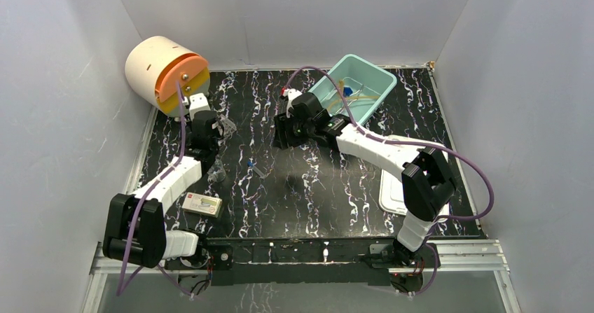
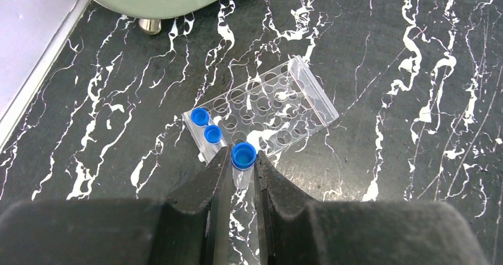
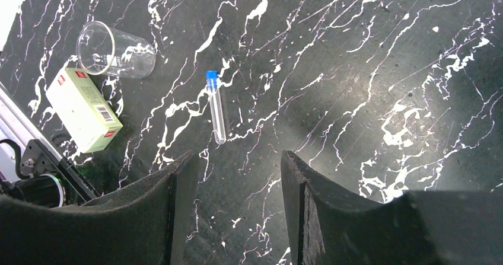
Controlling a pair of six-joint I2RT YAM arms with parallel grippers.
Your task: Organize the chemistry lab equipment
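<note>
In the left wrist view my left gripper (image 2: 242, 159) is shut on a clear test tube with a blue cap (image 2: 244, 155), held upright at the near edge of the clear rack (image 2: 267, 105). Two more blue-capped tubes (image 2: 206, 125) stand in the rack's left end. My right gripper (image 3: 236, 158) hangs open over bare table with nothing between its fingers. Beyond it a blue-capped test tube (image 3: 216, 108) lies flat, and a small glass beaker (image 3: 115, 50) lies on its side. From above, the left gripper (image 1: 210, 127) is beside the rack (image 1: 225, 126) and the right gripper (image 1: 284, 127) is mid-table.
A white drum with an orange face (image 1: 168, 71) stands at the back left, close behind the rack. The teal tub (image 1: 378, 82) at the back right holds tan tubing. A flat white lid (image 1: 392, 190) lies under the right arm. A green-and-white box (image 1: 203, 204) sits front left.
</note>
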